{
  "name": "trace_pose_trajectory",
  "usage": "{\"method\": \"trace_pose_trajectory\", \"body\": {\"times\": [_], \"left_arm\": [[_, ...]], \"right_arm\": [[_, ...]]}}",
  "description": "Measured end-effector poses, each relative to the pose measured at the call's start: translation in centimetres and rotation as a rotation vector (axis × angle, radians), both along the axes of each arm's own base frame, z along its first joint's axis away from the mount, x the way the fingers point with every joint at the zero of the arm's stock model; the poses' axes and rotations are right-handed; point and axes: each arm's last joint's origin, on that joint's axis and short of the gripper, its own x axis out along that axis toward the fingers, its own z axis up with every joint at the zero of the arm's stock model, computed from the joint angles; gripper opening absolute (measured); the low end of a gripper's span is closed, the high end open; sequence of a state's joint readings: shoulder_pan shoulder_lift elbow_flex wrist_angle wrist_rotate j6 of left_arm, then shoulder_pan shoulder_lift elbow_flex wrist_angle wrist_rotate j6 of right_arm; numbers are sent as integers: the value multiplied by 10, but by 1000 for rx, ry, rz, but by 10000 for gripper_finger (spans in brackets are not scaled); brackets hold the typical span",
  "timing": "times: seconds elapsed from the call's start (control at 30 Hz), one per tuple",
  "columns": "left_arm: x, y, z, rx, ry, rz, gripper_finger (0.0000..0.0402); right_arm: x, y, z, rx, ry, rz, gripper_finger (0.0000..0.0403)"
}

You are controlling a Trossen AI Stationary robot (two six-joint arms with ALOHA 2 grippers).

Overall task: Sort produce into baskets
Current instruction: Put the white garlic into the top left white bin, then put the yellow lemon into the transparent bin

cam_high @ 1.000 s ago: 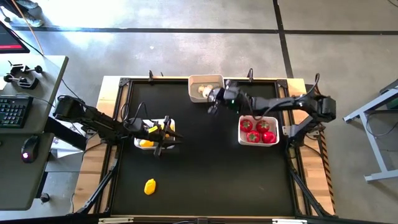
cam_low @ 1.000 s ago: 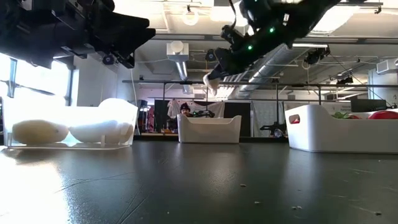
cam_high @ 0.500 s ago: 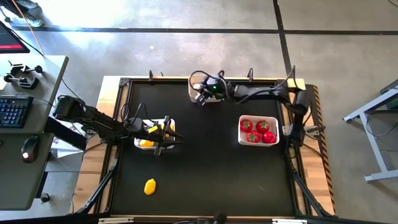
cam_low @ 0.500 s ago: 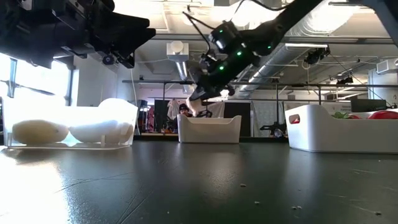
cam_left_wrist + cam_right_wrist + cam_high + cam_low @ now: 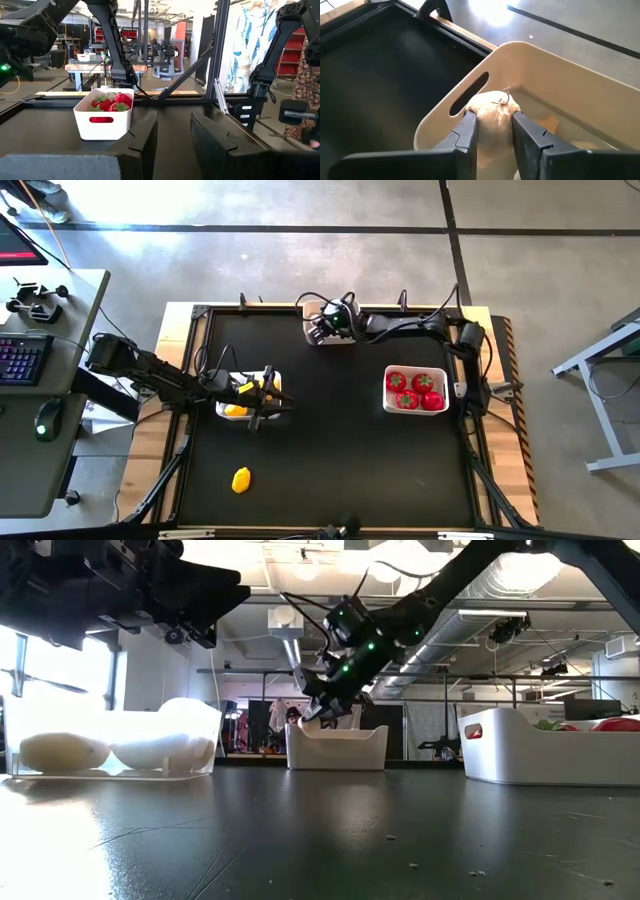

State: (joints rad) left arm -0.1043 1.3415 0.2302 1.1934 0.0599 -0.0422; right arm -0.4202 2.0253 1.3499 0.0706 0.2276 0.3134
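Observation:
My right gripper (image 5: 492,137) is shut on a white garlic bulb (image 5: 492,116) over the near left corner of the far basket (image 5: 311,312), beside its slotted end wall (image 5: 470,97). In the low view the gripper (image 5: 318,720) hangs just above that basket's rim (image 5: 337,730). My left gripper (image 5: 172,135) stands open and holds nothing; it hovers level over the left basket (image 5: 220,406), which holds lemons (image 5: 235,410). One lemon (image 5: 241,479) lies on the mat near the front left. Red tomatoes (image 5: 415,390) fill the right basket (image 5: 388,392). My right gripper pinches the garlic bulb between its two fingers, one on each rounded side (image 5: 481,120). The fingers slant down from the table's right. The bulb's stem tip (image 5: 504,100) points away from the gripper. The bulb is lifted clear, above the basket's inside.
The black mat's middle and near right lie bare. A raised frame edges the table (image 5: 200,315). The right arm (image 5: 420,328) stretches along the far edge. A desk with a keyboard (image 5: 20,360) stands off the table's left.
My right gripper has carried the garlic toward the table's left and down, from the air higher above the far basket to just above its rim. It has rolled about its own axis on the way. The bulb stays pinched.

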Motion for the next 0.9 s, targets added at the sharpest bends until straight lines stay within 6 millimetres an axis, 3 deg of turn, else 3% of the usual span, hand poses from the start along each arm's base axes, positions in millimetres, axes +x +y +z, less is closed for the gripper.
{"method": "trace_pose_trajectory", "body": {"times": [0.27, 0.73, 0.9], "left_arm": [[0, 0, -1, 3, 7, 2, 101], [0, 0, -1, 35, 4, 4, 101], [0, 0, -1, 29, 5, 4, 101]], "right_arm": [[0, 2, -4, 22, 24, 24, 99], [-3, 3, -8, 14, 101, 49, 252], [-4, 9, 8, -26, 95, 114, 277]]}}
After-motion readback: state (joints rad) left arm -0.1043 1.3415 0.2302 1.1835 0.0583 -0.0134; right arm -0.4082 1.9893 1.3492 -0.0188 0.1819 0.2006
